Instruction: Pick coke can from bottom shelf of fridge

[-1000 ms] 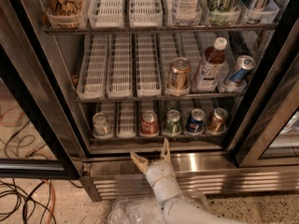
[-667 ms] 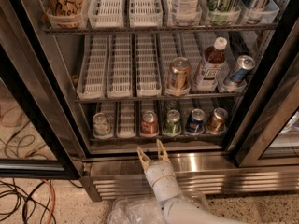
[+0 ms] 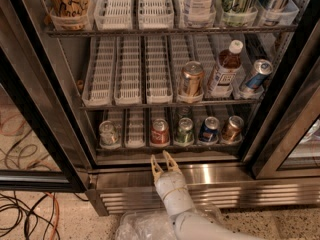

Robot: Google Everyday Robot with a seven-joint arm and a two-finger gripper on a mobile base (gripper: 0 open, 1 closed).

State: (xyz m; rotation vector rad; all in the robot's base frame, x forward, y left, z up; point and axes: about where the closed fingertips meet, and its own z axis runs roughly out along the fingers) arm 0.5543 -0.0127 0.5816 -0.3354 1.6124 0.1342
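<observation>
Camera view: we're looking into the open fridge, and there's the coke can, upright on the bottom shelf, sitting at the near end of its white lane tray, about mid-rack. To its right, a green can, then a dark blue can, then a copper-coloured can, each in its own lane. Off to the left, one bare lane over, stands a silver can.

And here's the end effector, low and near, in front of the steel sill just below that bottom shelf. It points up toward the rack, almost directly beneath the coke can but apart from it. The two tan fingers are parted with a narrow gap between them, nothing held. The white wrist runs down to the lower edge of the frame, over the louvred grille.

Up on the middle rack: a gold can, a brown bottle with a white cap, and a blue-and-silver can leaning right. The black-framed glass door stands at the left, with cables on the speckled floor beneath it.
</observation>
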